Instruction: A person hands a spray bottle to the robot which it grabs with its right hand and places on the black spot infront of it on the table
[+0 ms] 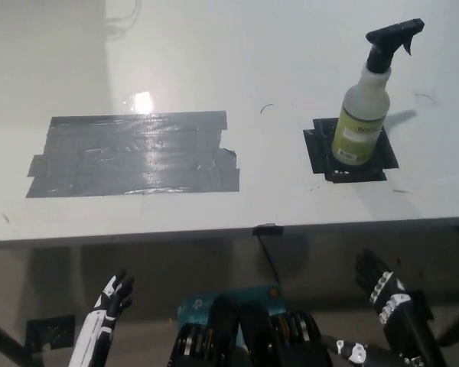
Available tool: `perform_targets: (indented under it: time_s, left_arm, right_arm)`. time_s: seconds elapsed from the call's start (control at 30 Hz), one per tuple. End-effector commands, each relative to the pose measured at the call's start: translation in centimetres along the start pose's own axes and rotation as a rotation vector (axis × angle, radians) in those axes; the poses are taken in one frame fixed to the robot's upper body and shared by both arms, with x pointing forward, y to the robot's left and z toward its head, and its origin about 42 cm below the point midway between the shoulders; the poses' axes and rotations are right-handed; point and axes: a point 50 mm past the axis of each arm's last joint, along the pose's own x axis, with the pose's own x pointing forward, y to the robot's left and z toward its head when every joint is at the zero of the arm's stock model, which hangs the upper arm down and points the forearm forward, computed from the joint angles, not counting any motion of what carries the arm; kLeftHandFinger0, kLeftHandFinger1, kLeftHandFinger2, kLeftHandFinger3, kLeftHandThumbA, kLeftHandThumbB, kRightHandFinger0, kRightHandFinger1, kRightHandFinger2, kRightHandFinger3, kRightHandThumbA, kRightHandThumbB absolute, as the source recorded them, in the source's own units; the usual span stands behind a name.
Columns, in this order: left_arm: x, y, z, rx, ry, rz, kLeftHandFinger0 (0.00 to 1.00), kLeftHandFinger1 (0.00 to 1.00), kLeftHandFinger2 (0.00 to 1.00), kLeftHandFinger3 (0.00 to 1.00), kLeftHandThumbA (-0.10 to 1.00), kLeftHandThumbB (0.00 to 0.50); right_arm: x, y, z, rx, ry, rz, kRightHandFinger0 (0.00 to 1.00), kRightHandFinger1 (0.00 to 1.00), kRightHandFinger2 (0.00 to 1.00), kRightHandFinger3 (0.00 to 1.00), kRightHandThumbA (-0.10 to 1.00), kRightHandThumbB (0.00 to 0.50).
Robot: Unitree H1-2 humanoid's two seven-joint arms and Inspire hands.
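The spray bottle stands upright on the small black spot at the far right part of the table, with its long axis vertical and its black trigger head at the top, the nozzle turned to the right. From the bottle the right robot hand lies well apart, nearer to the robot and below the table edge; it is seen empty, with the fingers spread. The left robot hand rests at the lower left, also under the edge, released and holding nothing, and farther from the bottle than the right one. A large grey tape patch lies on the table to the left. The placing is judged to be finished.
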Motion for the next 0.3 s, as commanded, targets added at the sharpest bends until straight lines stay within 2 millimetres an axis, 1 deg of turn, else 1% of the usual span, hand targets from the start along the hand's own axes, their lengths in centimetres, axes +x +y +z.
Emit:
perform_targets:
  time_s: [0.0, 0.03, 0.1, 0.17, 0.2, 0.27]
  left_arm:
    - [-0.1, -0.2, 0.4, -0.010, -0.053, -0.007, 1.00, 1.00, 1.00, 1.00, 1.00, 0.092]
    - [0.0, -0.2, 0.4, -0.005, -0.055, -0.009, 1.00, 1.00, 1.00, 1.00, 1.00, 0.088]
    - [0.1, -0.1, 0.5, 0.002, -0.057, -0.012, 1.00, 1.00, 1.00, 1.00, 1.00, 0.079]
    - [0.2, -0.1, 0.5, 0.003, -0.063, -0.013, 1.00, 1.00, 1.00, 1.00, 1.00, 0.073]
    - [0.3, -0.1, 0.5, 0.003, -0.064, -0.013, 1.00, 1.00, 1.00, 1.00, 1.00, 0.066]
    - [0.3, -0.1, 0.6, 0.004, -0.065, -0.013, 1.00, 1.00, 1.00, 1.00, 1.00, 0.066]
  right_arm:
    - [0.8, -1.3, -0.7, -0.110, -0.034, 0.033, 1.00, 1.00, 1.00, 1.00, 1.00, 0.395]
    - [0.9, -1.5, -1.0, -0.131, -0.015, 0.033, 1.00, 1.00, 1.00, 1.00, 1.00, 0.428]
    - [1.0, -1.7, -1.5, -0.164, 0.017, 0.029, 1.00, 1.00, 1.00, 1.00, 1.00, 0.462]
    - [1.2, -1.9, -1.7, -0.155, 0.029, 0.035, 1.00, 1.00, 1.00, 1.00, 1.00, 0.458]
    - [1.2, -1.9, -1.9, -0.143, 0.035, 0.035, 1.00, 1.00, 1.00, 1.00, 1.00, 0.470]
    - [1.3, -2.0, -2.0, -0.131, 0.040, 0.035, 1.00, 1.00, 1.00, 1.00, 1.00, 0.473]
